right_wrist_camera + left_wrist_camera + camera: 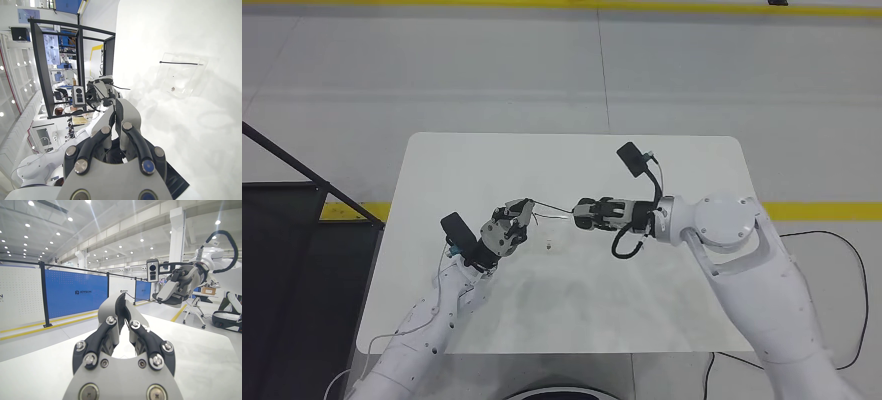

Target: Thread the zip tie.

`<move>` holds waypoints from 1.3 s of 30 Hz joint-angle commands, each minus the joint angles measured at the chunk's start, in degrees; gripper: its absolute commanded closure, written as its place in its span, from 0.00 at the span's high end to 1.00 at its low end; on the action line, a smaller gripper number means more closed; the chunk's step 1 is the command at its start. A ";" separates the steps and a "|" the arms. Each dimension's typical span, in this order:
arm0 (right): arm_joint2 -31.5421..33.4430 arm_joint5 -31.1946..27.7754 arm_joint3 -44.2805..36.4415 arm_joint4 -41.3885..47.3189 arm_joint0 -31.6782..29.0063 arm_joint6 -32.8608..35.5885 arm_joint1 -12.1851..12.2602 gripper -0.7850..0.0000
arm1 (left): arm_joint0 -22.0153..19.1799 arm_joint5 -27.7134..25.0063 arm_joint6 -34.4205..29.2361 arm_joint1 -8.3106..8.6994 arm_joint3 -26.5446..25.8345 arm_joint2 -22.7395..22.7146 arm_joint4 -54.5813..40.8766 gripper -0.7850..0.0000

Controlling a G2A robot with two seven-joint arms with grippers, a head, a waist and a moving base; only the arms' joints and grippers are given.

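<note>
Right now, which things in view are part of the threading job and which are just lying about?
In the job: zip tie, stretched between left gripper and right gripper, both shut on it.

Lying about: clear plastic piece on the table, with a spare zip tie and a small dark bit.
</note>
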 commanded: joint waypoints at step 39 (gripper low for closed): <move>-1.32 0.41 0.82 1.12 1.38 0.26 0.65 0.00 | 0.00 0.00 0.00 0.00 0.00 0.00 0.00 0.00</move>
